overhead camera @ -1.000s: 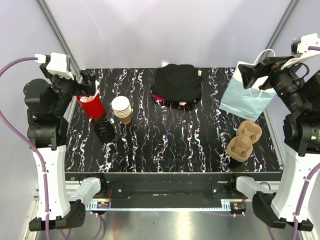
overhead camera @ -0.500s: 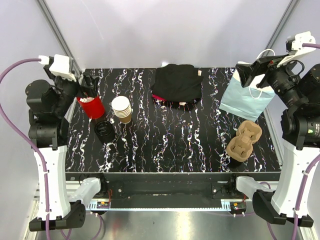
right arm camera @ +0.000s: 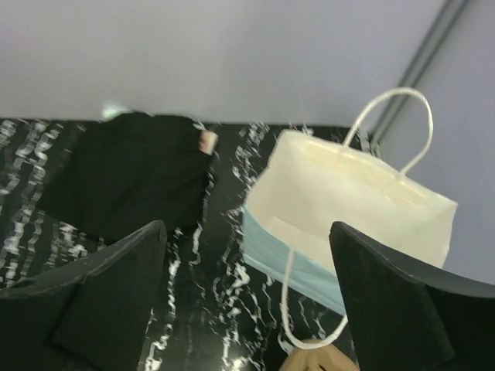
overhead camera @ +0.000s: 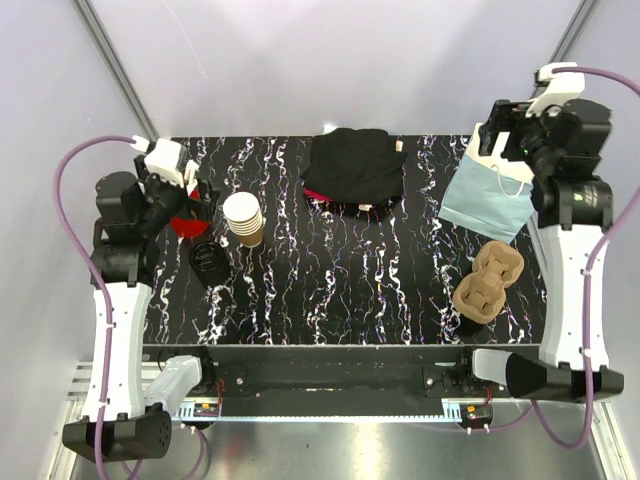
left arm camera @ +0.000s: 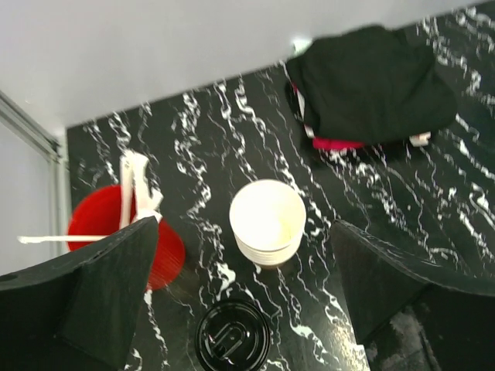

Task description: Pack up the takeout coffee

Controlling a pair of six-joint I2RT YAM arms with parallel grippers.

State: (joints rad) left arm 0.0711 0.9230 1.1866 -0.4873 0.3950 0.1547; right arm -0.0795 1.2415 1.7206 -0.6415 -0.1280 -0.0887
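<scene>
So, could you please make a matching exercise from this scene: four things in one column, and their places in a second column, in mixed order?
Things:
1. light blue paper bag with white handles
2. tan moulded-pulp cup carrier
3. black folded cloth
4. stack of small paper cups

Places:
a. far edge, middle
b. left side
c. right side, nearest the arm bases
d. far right, standing open

Pairs: 1-d, 2-c, 3-a, 4-b.
</scene>
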